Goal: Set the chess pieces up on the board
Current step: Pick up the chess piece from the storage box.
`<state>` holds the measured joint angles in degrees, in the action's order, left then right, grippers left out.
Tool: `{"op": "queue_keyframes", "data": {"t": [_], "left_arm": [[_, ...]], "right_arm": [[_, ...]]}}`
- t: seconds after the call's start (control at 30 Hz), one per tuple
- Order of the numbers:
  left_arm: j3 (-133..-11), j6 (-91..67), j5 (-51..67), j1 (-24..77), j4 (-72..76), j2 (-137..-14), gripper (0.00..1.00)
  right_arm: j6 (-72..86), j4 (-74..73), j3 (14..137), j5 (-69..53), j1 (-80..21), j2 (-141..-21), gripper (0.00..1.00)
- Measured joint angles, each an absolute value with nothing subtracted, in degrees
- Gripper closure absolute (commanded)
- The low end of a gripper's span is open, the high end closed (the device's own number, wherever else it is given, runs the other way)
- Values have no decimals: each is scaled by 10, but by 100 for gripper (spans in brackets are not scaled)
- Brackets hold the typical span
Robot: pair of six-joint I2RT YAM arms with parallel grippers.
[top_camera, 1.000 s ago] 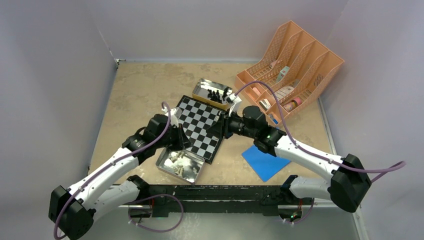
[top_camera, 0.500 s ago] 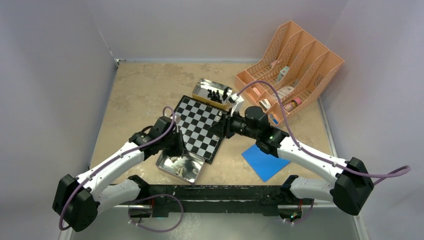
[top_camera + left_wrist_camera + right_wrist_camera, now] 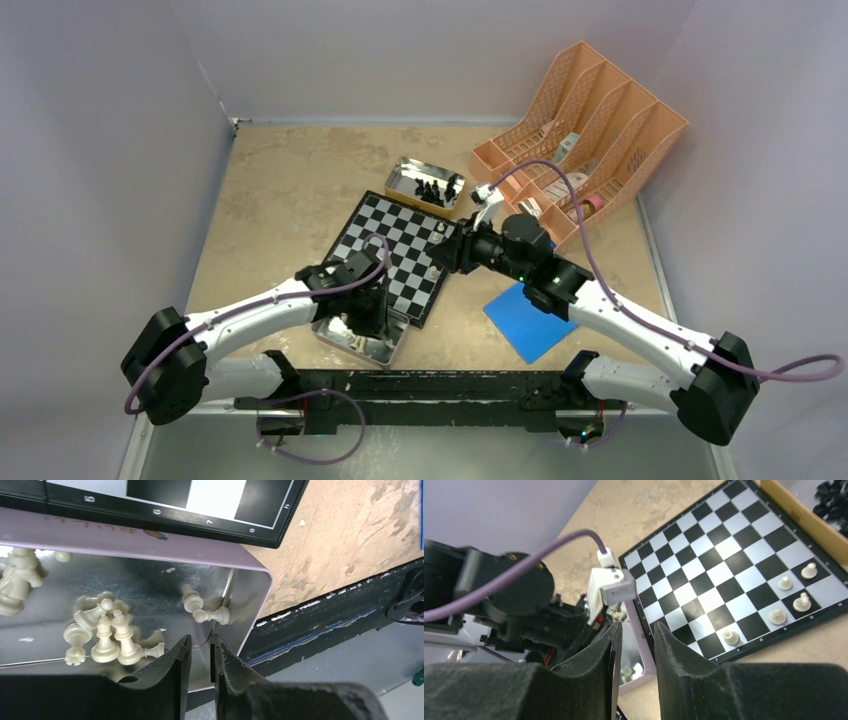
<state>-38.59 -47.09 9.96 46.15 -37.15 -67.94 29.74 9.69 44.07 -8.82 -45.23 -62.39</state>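
The checkered board [image 3: 385, 238] lies mid-table. Several cream-white chess pieces [image 3: 785, 583] stand along its right edge. More white pieces [image 3: 107, 635] lie jumbled in a shiny tin [image 3: 385, 350] at the board's near edge. My left gripper [image 3: 365, 322] hangs over that tin's right end. In the left wrist view the left gripper [image 3: 200, 639] is narrowly open and empty, just short of a fallen pawn [image 3: 212, 614]. Black pieces [image 3: 430, 188] sit in a second tin [image 3: 405, 172] behind the board. My right gripper [image 3: 447, 250] hovers at the board's right edge. It shows open and empty [image 3: 636, 625] in the right wrist view.
An orange file rack [image 3: 580, 130] with small items stands at the back right. A blue flat square [image 3: 530, 320] lies right of the board, under the right arm. The dark base rail [image 3: 430, 385] runs along the near edge, close in front of the white-piece tin.
The left arm has swung from the board's left edge to over the white-piece tin, and its jaws have parted slightly. The right arm has drifted a little to the right.
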Motion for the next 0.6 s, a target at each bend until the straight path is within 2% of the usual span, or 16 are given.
{"op": "queue_keyframes", "data": {"t": [0.43, 0.6], "left_arm": [[-396, -489, 71, 499, -350, -736, 78], [-396, -489, 57, 501, -344, -740, 84]], "right_arm": [[300, 92, 441, -39, -453, -550, 68], [300, 88, 441, -35, -452, -550, 68]]}}
